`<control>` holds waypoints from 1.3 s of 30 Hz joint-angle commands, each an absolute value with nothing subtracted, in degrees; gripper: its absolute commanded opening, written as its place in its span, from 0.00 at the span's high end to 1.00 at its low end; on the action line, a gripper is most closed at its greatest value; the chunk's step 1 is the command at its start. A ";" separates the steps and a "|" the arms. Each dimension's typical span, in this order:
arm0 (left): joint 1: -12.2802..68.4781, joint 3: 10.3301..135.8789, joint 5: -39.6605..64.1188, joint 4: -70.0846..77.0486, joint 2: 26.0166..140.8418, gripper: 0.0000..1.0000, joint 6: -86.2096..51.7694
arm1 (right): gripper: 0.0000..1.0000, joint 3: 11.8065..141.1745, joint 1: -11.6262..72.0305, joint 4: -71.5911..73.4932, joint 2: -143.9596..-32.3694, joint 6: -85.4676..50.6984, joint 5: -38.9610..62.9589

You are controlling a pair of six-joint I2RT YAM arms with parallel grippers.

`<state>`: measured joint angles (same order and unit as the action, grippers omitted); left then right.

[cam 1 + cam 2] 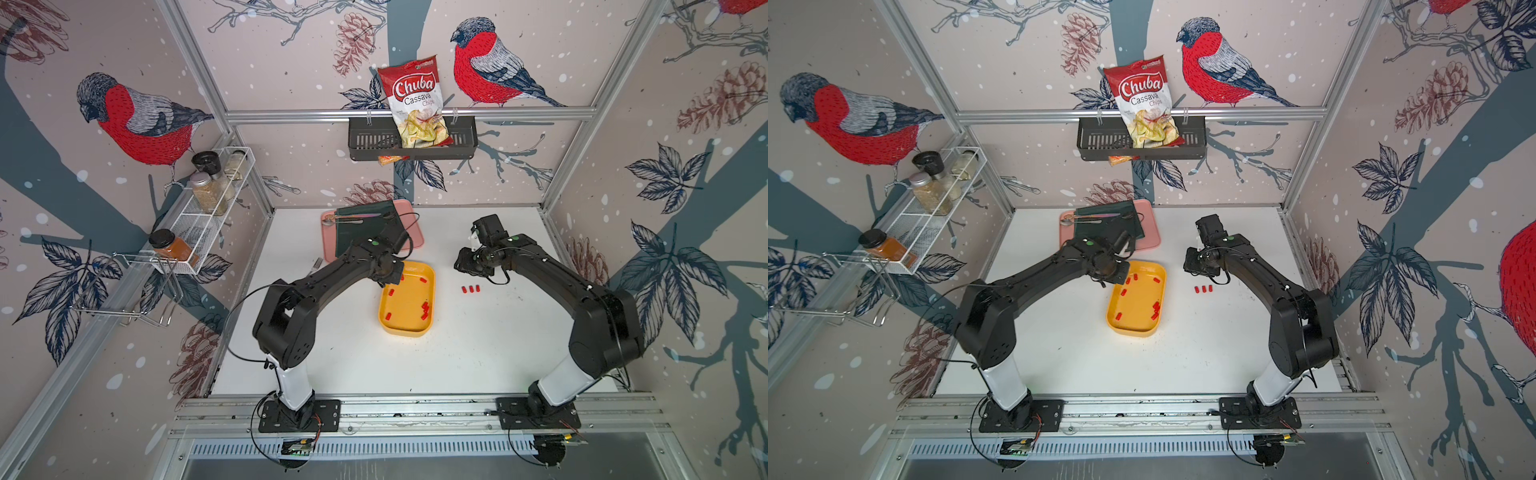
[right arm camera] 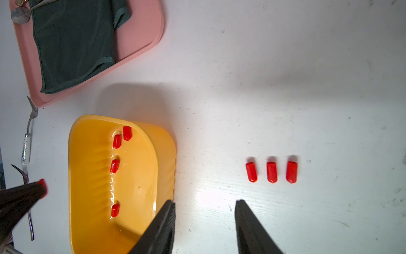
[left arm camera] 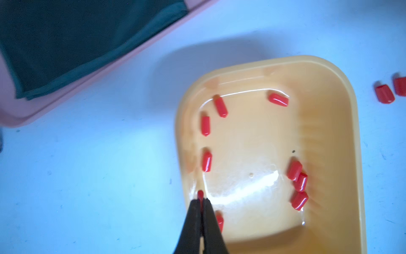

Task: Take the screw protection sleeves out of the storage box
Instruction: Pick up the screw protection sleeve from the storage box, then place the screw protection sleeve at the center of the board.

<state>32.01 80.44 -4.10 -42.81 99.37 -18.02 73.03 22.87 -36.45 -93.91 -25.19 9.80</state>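
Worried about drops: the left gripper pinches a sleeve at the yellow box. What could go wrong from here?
The left gripper holds the sleeve only by its very tips, so it could slip and fall back into the storage box.
Setting it down carelessly could scatter the three sleeves lined up on the table.

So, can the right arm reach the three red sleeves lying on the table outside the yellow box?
Probably yes: the right gripper hangs open close to the three sleeves, and nothing lies between them.
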 commanded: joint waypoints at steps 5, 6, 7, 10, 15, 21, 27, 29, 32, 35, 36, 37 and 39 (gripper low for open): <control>18.05 64.63 1.47 -34.89 93.75 0.97 -19.21 | 0.51 73.04 23.26 -35.11 -94.48 -24.45 10.37; 17.09 63.06 1.81 -33.33 94.07 0.97 -19.02 | 0.51 73.13 23.27 -35.15 -94.59 -24.46 10.37; 16.56 61.81 1.84 -31.87 94.59 0.97 -18.86 | 0.51 73.25 23.36 -35.16 -94.73 -24.45 10.37; 16.53 59.94 1.86 -28.55 96.57 0.97 -18.37 | 0.51 73.43 23.61 -35.21 -94.92 -24.44 10.55; 16.52 58.39 1.64 -24.93 99.82 0.97 -18.83 | 0.51 73.49 24.03 -35.57 -95.02 -24.45 10.28; 16.54 58.27 2.20 -23.82 100.97 0.88 -18.31 | 0.51 72.86 24.26 -35.69 -94.43 -24.59 9.85; 16.81 58.74 2.59 -25.03 98.06 0.76 -18.78 | 0.51 72.86 24.26 -35.73 -94.18 -24.52 9.84; 17.09 59.55 2.78 -26.20 96.89 0.75 -19.08 | 0.51 72.95 24.26 -35.62 -94.18 -24.63 9.87; 18.16 61.56 3.23 -28.60 94.36 0.73 -20.00 | 0.51 72.95 24.25 -35.62 -94.21 -24.61 9.85; 21.04 64.30 5.28 -30.32 91.78 0.71 -21.95 | 0.51 72.82 24.26 -35.26 -94.06 -24.97 9.99; 23.20 65.60 5.46 -30.85 91.55 0.71 -22.52 | 0.51 72.63 24.26 -35.01 -94.05 -25.21 10.23; 24.96 67.10 5.62 -31.51 91.69 0.70 -22.98 | 0.51 72.51 24.26 -34.72 -94.00 -25.42 10.47; 28.59 70.35 6.42 -33.32 93.31 0.69 -24.58 | 0.51 71.98 24.09 -33.99 -93.90 -26.09 11.05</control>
<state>25.39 67.53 4.47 -29.74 92.42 -21.89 72.42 24.21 -35.53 -94.30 -25.36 10.22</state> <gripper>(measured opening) 0.303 0.489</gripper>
